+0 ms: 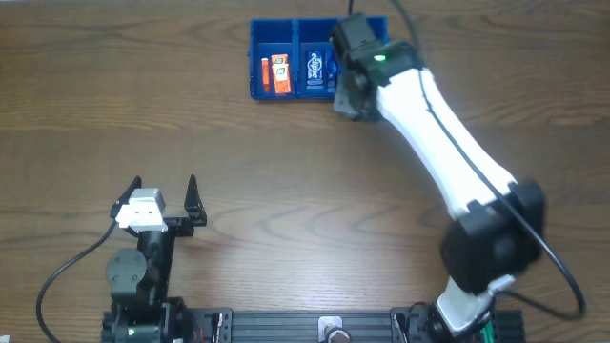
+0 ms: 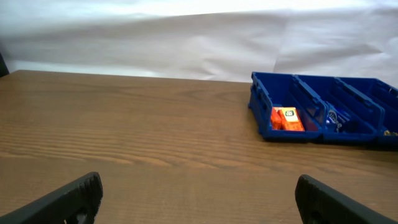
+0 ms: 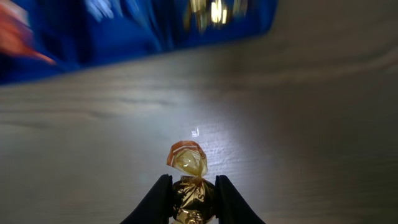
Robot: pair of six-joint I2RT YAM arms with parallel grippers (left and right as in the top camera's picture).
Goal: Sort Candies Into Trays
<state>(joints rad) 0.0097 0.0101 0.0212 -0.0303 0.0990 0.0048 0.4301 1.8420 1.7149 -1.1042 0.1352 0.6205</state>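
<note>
A blue tray with three compartments stands at the far middle of the table; its left compartment holds orange candies, its middle one a blue-wrapped candy. My right gripper is shut on a gold-wrapped candy, held above the wood just in front of the tray, near its right compartment where gold candies lie. In the top view the right gripper sits at the tray's near right corner. My left gripper stands open over bare wood near the front left, its fingers wide apart.
The tray and orange candies lie far off in the left wrist view. A pale backdrop rises behind the table's far edge. The right arm's white link slants across the right half of the table.
</note>
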